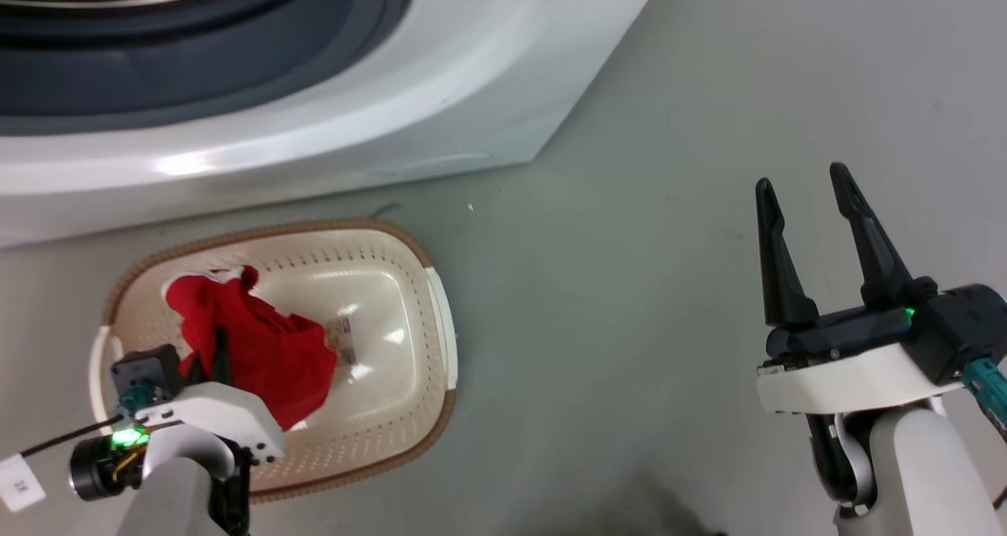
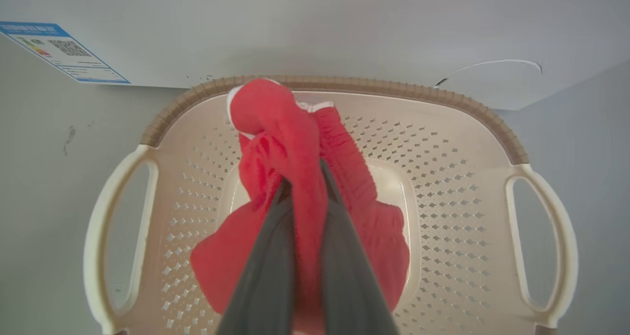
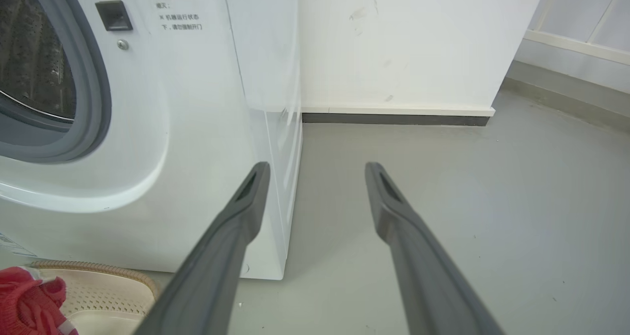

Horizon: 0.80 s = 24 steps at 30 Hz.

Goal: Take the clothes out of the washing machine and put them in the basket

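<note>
A red garment [image 1: 260,347] hangs into the cream basket [image 1: 409,394], which stands on the floor before the white washing machine [image 1: 315,119]. My left gripper [image 2: 305,177] is shut on a fold of the red garment [image 2: 290,143] above the basket [image 2: 443,167]; the cloth drapes down to the basket's base. In the head view the left gripper [image 1: 216,347] points into the basket's left half. My right gripper [image 1: 802,194] stands open over bare floor at the right, holding nothing. The right wrist view has the open right gripper [image 3: 317,170], the washing machine [image 3: 197,128] and a corner of the basket [image 3: 98,286].
The machine's grey-rimmed porthole [image 1: 236,56] is open at the top left, its drum [image 3: 34,64] dark inside. A white wall with a dark skirting [image 3: 393,119] runs behind the machine's right side. Grey floor [image 1: 629,300] stretches between basket and right arm.
</note>
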Motion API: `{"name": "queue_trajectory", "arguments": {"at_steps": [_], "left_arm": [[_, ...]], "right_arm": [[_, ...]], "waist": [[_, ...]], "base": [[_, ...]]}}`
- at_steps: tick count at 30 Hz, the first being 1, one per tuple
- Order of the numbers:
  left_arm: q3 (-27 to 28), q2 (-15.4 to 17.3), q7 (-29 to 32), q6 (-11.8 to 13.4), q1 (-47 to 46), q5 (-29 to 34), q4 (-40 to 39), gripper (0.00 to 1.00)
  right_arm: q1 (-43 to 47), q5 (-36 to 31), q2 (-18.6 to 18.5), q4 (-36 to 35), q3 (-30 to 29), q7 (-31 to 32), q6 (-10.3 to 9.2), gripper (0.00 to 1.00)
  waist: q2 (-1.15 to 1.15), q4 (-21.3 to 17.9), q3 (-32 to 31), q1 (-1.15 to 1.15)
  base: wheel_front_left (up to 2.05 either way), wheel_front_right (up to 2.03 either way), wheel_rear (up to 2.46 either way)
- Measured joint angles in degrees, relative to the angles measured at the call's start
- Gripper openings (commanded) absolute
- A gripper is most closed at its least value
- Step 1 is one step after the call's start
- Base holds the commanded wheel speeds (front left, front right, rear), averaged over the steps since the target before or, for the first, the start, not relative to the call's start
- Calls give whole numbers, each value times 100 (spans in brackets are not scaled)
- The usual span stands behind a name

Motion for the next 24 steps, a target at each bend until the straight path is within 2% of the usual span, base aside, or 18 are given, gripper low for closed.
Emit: {"name": "queue_trajectory", "arguments": {"at_steps": [9,17,18,20,21,24], "left_arm": [[277,205,-14,-115,-749,126,1110,0],[424,288,-15,-135,-1178,112,1900,0],[409,302,-15,-148,-1210,126,2003,13],[443,294,-15,-165,-1272,92,2167,58],[441,287,-15,-171,-1299,92,2237,98],[469,252,-15,-198,-1299,86,2342,100]], "right_arm": [[-269,191,0,-131,82,-36,0,100],[-376,294,1,-224,151,-43,0,100],[-390,300,1,-224,151,-44,0,100],[-421,309,0,-222,148,-44,0,100],[-425,320,1,-211,149,-44,0,100],[-432,315,2,-168,149,-44,0,100]], "waist": [[0,-268,983,0],[0,-511,1477,0],[0,-533,1506,0],[0,-557,1531,0],[0,-557,1516,0],[0,-539,1392,0]], "base": [[0,0,0],[0,0,0],[0,0,0],[0,0,0],[0,0,0],[0,0,0]]}}
